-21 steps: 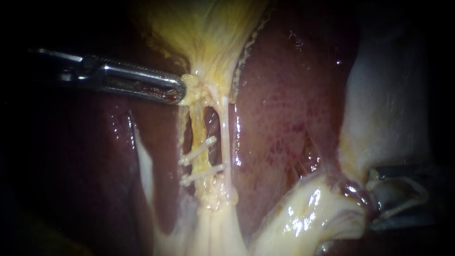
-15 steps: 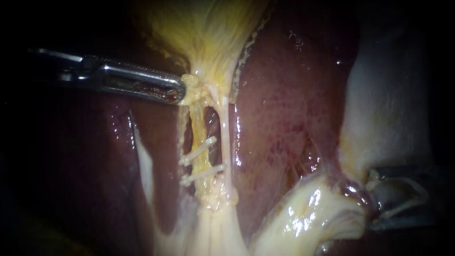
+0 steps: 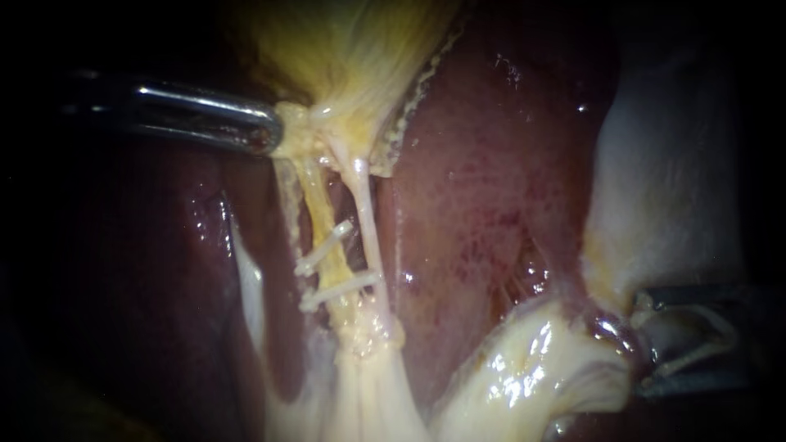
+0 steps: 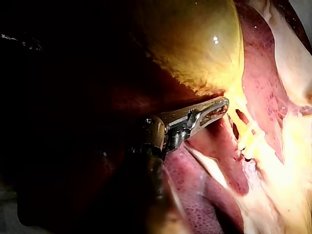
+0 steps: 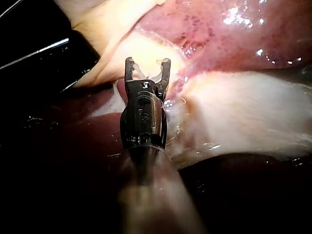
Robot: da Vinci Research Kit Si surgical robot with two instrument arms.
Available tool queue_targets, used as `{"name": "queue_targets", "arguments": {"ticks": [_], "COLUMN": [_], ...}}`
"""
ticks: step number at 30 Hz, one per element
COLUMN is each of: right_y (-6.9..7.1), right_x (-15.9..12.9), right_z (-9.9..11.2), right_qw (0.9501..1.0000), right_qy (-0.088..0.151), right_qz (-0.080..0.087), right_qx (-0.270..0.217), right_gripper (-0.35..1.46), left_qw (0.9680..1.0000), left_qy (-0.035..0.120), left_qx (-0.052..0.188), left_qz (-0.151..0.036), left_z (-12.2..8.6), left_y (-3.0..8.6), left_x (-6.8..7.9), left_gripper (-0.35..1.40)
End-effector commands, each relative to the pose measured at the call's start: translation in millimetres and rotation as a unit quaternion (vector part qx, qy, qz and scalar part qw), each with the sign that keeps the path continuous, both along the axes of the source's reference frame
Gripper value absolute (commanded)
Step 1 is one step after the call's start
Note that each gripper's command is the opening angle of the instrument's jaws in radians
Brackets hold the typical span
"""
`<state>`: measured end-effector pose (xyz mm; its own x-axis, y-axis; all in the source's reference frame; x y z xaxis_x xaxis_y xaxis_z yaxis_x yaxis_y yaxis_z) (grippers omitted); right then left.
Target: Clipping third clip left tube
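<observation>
Where the gallbladder (image 3: 352, 57) narrows, its neck is held in the closed jaws of the left instrument (image 3: 274, 135), shaft entering from the left. Left tube (image 3: 315, 200): stretched downward from that grip, crossed by two clips (image 3: 323, 248), one above the other. Right instrument (image 3: 655, 340): seen well apart at the lower right beside the liver (image 3: 491, 205), jaws spread around a white clip (image 3: 692, 354) held between them.
</observation>
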<state>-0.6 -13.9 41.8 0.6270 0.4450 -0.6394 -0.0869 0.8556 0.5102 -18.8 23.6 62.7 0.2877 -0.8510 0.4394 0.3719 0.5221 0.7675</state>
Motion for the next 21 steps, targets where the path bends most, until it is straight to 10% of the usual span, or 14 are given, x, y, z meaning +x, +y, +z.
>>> {"name": "queue_targets", "arguments": {"ticks": [1,14,21], "right_y": [0.0,0.4,1.5], "right_x": [0.0,1.0,3.6], "right_z": [0.0,0.1,-0.2], "right_qw": [1.0000,1.0000,0.9992], "right_qy": [0.000,-0.001,0.018], "right_qz": [0.000,0.004,0.034], "right_qx": [0.000,0.001,0.012], "right_gripper": [0.50,0.50,0.50], "left_qw": [1.0000,1.0000,1.0000], "left_qy": [0.002,0.004,0.004], "left_qx": [0.001,-0.002,-0.002], "left_qz": [-0.003,-0.007,-0.008], "left_z": [-0.2,-0.1,0.0], "left_y": [0.2,0.0,-0.1], "left_x": [0.2,0.2,0.1], "left_gripper": [-0.35,-0.35,-0.35]}}
